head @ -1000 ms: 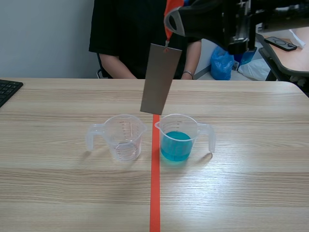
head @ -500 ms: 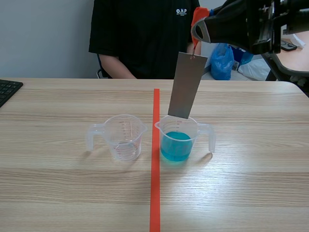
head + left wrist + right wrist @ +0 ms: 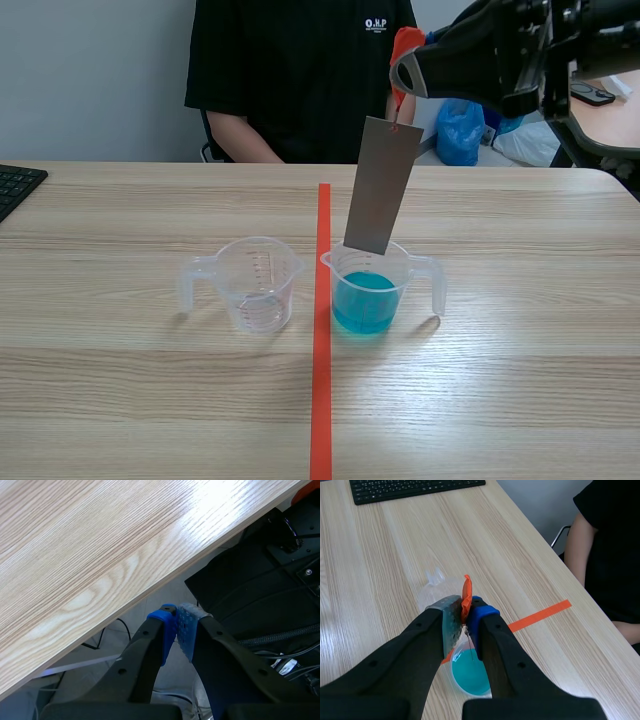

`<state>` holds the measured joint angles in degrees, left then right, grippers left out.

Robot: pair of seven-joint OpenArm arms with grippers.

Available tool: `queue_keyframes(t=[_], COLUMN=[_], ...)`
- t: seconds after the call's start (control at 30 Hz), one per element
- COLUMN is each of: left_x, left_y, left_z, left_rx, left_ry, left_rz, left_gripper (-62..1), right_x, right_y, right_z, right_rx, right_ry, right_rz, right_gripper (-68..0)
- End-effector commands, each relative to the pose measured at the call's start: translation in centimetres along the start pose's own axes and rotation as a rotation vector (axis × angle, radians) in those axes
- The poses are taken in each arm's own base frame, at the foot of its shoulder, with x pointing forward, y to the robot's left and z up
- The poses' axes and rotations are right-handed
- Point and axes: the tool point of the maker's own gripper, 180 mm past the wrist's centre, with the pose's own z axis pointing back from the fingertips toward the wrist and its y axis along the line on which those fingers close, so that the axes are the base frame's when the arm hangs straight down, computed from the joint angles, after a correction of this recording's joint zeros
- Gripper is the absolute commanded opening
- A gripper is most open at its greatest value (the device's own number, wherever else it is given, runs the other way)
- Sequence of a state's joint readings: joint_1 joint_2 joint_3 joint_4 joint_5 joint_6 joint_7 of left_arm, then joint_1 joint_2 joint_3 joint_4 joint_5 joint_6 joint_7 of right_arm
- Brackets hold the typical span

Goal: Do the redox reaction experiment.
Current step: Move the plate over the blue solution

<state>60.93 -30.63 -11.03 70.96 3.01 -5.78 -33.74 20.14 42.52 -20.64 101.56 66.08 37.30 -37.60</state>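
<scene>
Against the view one second earlier, when the flat, rectangular grey metal strip (image 3: 382, 186) hung over the orange-red tape line (image 3: 321, 350) between the two cups, the strip now hangs to the right of that line, above the clear plastic measuring cup of blue liquid (image 3: 367, 286). Since half a second ago the right claw (image 3: 404, 52) has shifted only slightly toward the line. The strip's lower edge lies level with that cup's far rim and well above the liquid; whether it is inside the rim cannot be told. The empty clear plastic measuring cup (image 3: 256, 284) stands unchanged left of the line on the pale wooden worktop (image 3: 120, 390). The right claw is clamped on a small orange tab (image 3: 406, 40) from which the strip dangles, tilted. The right wrist view shows that tab (image 3: 466, 593) pinched between the pads of the claw (image 3: 464, 611), with the blue liquid (image 3: 470, 678) directly beneath and a black keyboard (image 3: 415, 489) far ahead. Only the left wrist view shows the left claw (image 3: 177, 626): its pads are pressed together on nothing, out beyond the worktop's edge (image 3: 75, 545). A person (image 3: 290, 80) sits across the worktop.
</scene>
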Motion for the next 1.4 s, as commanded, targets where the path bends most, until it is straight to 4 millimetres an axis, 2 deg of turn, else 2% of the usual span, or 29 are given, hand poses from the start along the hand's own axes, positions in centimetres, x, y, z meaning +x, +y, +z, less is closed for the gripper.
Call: queue_keyframes(t=[0.0,0.23,0.4,0.47,0.6,0.7,0.93,1.1,1.2,1.37], left_x=[0.8,0.9,2.2,2.8,4.1,5.4,9.6,14.5,17.7,20.8], left_y=[0.2,0.5,0.9,2.5,7.0,9.5,14.3,17.4,18.4,19.3], left_z=[-0.2,-0.2,-0.2,-0.6,-2.1,-3.2,-5.2,-5.8,-5.9,-7.7], left_rx=[0.009,0.024,0.018,0.037,0.097,0.077,0.006,-0.047,-0.088,-0.103], left_ry=[-0.031,-0.042,-0.104,-0.126,-0.144,-0.162,-0.243,-0.352,-0.421,-0.455], left_rz=[0.003,0.024,0.009,0.003,-0.022,-0.032,-0.03,-0.034,-0.036,-0.062], left_gripper=[-57.7,-57.7,-57.8,-57.8,-57.7,-57.7,-57.7,-57.8,-57.8,-57.8], right_x=[1.2,1.2,1.1,1.1,1.1,1.1,1.1,1.1,1.0,0.9], right_y=[-0.6,-0.6,-0.6,-0.6,-0.6,-0.6,-0.6,-0.6,-0.6,-0.6], right_z=[0.4,0.4,0.4,0.4,0.4,0.4,0.4,0.4,0.4,0.4], right_rx=[-0.015,-0.015,-0.015,-0.015,-0.015,-0.015,-0.015,-0.015,-0.015,-0.015], right_ry=[-0.026,-0.026,-0.026,-0.026,-0.026,-0.026,-0.026,-0.022,-0.015,-0.01], right_rz=[0.019,0.019,0.019,0.019,0.019,0.019,0.019,0.019,0.019,0.019], right_gripper=[-65.8,-65.8,-65.8,-65.8,-65.8,-65.8,-65.8,-65.8,-65.8,-65.8])
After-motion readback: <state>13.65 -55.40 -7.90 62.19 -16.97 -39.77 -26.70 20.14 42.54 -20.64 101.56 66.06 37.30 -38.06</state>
